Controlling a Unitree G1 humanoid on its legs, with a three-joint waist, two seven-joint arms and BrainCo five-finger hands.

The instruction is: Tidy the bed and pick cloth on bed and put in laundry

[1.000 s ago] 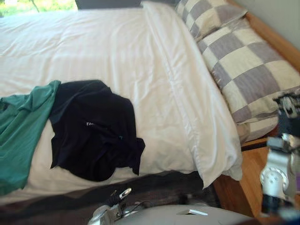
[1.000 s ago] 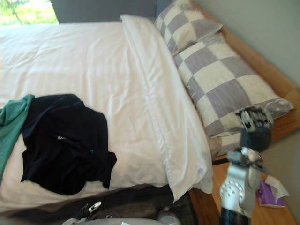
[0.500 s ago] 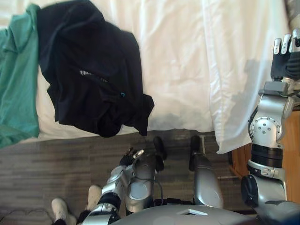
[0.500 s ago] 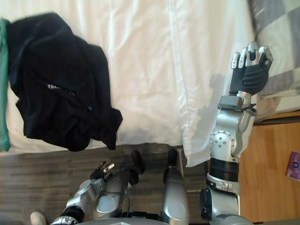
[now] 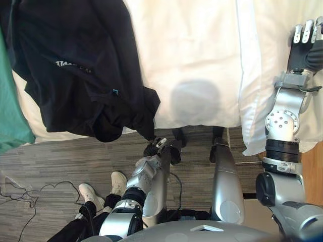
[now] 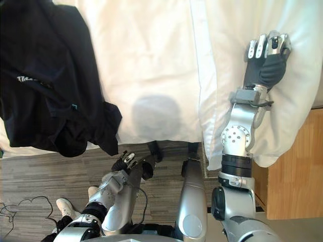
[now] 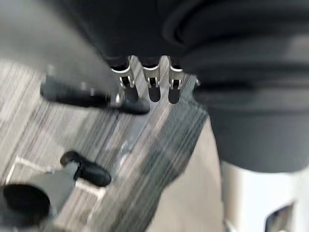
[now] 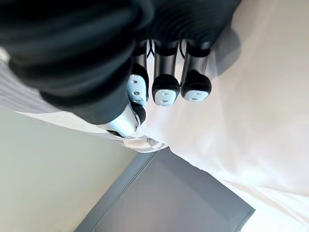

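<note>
A crumpled black garment is lying on the white duvet, its lower corner hanging off the bed's near edge toward the grey plank floor. Judged by its folds and droop, it is light, limp and easy to bunch. It is likely to sag and trail when lifted, so a grip into the thick gathered folds near its middle looks safer than one on the dangling corner.

A green garment is lying just beside the black garment, on the side away from the right arm. The left hand is hanging just below the black garment's drooping corner, fingers straight and empty. The right hand is raised over the duvet's folded edge, well apart from the black garment, fingers closed and holding nothing.

The head camera is giving both garments and a person's white shoes on the floor below the black garment. The left wrist view is adding the floor past the fingertips, and the right wrist view the white bedding close under that hand.
</note>
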